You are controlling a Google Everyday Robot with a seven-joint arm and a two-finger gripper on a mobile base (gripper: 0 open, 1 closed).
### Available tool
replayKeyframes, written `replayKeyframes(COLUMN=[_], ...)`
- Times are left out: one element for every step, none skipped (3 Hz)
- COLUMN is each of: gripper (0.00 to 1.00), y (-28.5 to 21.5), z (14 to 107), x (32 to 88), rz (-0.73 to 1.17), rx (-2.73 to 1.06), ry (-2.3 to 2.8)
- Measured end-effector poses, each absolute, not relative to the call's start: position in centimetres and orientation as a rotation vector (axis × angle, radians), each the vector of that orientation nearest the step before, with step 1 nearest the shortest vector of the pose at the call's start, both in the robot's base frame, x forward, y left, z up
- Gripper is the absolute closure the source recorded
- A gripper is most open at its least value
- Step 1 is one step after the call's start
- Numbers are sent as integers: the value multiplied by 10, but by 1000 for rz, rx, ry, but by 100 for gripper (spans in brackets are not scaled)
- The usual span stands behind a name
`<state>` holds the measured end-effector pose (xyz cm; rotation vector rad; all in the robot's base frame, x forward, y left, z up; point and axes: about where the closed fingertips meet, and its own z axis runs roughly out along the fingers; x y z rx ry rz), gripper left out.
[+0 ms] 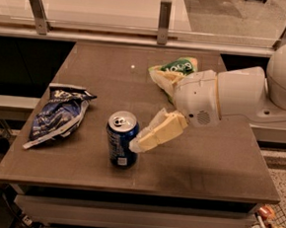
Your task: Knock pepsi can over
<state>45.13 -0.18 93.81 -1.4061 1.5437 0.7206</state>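
A pepsi can (121,139) is shown upright near the front of a brown counter (218,161). The tool (143,110) is held low, its two fingers spread wide with nothing gripped. The lower fingertip is set against the can's upper side, seemingly touching, as if placed for a sideways push. A blue chip bag (59,114) lies on the can's far side from the tool. A green bag (181,66) sits just behind the upper finger.

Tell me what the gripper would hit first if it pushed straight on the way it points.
The pepsi can: the open gripper reaches in from the right, and its lower finger has its tip at the can's right side. Whether they touch is unclear.
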Motion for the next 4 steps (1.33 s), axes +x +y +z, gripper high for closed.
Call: replayKeyframes(gripper=[0, 0, 0, 0], y=[23, 28, 18, 9], z=[919, 898, 876, 866], x=[453, 456, 455, 450], rz=[823, 889, 920, 937], rx=[-1338, -1269, -1210, -1170], ry=[1483, 1464, 1483, 1465])
